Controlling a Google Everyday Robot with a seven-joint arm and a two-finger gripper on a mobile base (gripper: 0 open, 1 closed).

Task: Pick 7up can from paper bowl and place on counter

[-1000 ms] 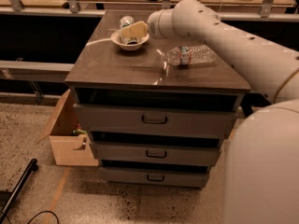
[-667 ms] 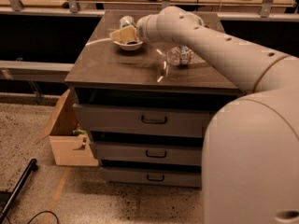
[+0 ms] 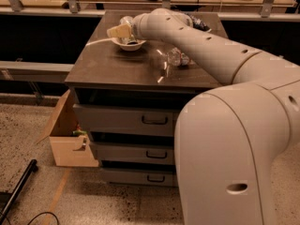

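The gripper is hanging just over the paper bowl at the back left of the counter surface, partly covering the 7up can sitting in that bowl, and I cannot tell whether it is gripping anything.

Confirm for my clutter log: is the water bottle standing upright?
No, the water bottle lies on its side on the counter, while the gripper is at the paper bowl.

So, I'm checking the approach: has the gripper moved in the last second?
Yes. The gripper has shifted toward the picture's left, from over the middle of the paper bowl to over its left rim.
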